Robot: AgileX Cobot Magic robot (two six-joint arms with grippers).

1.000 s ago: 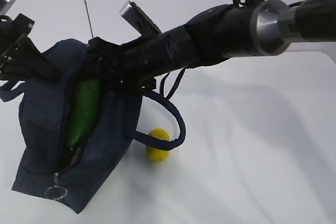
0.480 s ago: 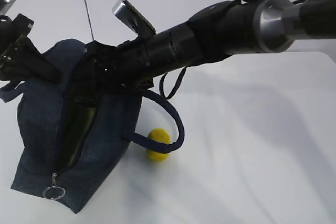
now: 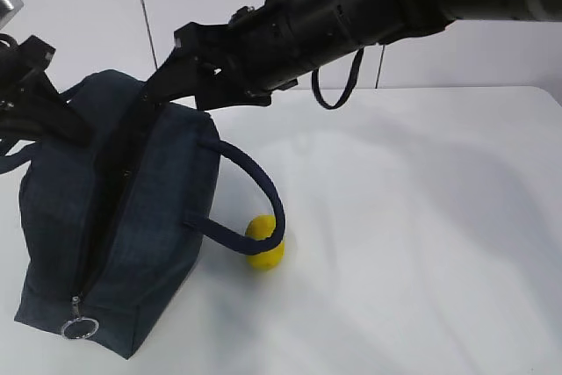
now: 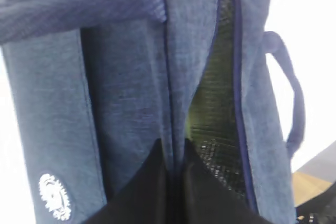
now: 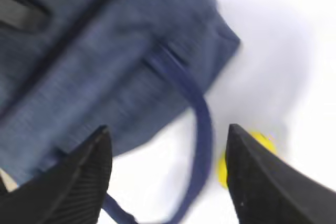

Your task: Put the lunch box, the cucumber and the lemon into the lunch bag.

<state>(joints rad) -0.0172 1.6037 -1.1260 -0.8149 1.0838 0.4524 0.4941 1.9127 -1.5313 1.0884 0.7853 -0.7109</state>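
Note:
The navy lunch bag (image 3: 132, 217) stands at the left, its top zipper open and its ring pull (image 3: 79, 328) at the near end. My left gripper (image 3: 60, 118) is shut on the bag's rim beside the opening (image 4: 173, 148). A green strip (image 4: 202, 114) shows inside the bag; I cannot tell whether it is the cucumber or the lunch box. The lemon (image 3: 265, 241) lies on the table right of the bag, behind a strap handle (image 3: 255, 191). My right gripper (image 3: 169, 72) is open and empty above the bag's far end (image 5: 168, 129); the lemon (image 5: 221, 170) shows by its right finger.
The white table (image 3: 421, 243) stretches to the right of the lemon. My right arm (image 3: 351, 6) crosses the top of the exterior view from right to left. A white wall stands behind.
My right gripper has risen out of the bag's opening, now empty. The cucumber seen sticking out of the bag has sunk inside. The bag mouth has narrowed.

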